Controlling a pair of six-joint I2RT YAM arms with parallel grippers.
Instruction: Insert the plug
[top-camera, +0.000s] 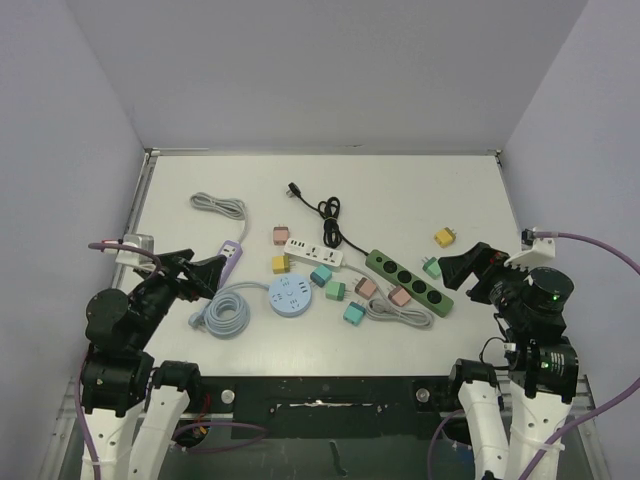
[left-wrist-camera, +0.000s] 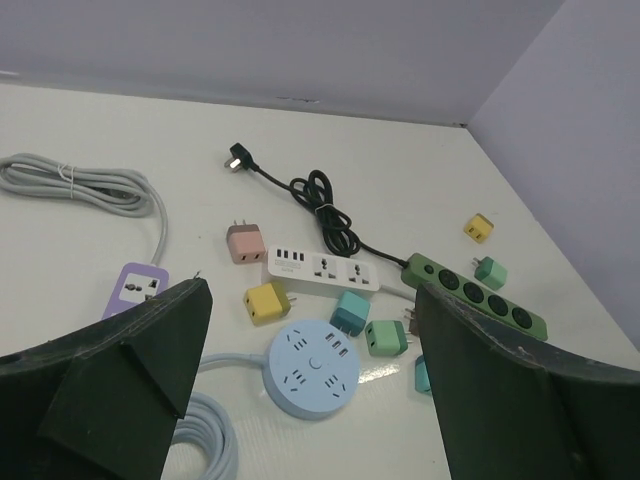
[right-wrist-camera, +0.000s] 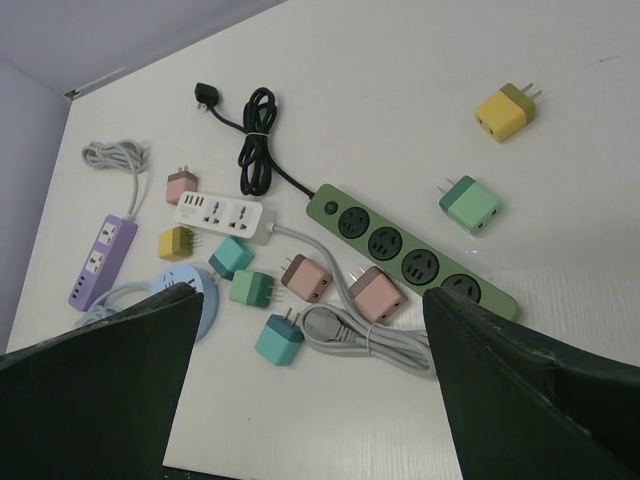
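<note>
Pale walls (top-camera: 330, 70) are enclosing your white table (top-camera: 430, 190), with the black plug (top-camera: 293, 188) lying far-centre. Your left gripper (top-camera: 212, 275) and right gripper (top-camera: 456, 278) are hovering at the near corners, both gaping wide and empty.

Loose yellow plug (top-camera: 445, 237) near flat green strip (top-camera: 408, 283).

The top view looks down from high behind the near edge over the whole surface (top-camera: 420, 190). Each wrist view peers out low between its own jaws, the right's nearer the green power strip (top-camera: 408, 283) than the left's. All three share that strip.
</note>
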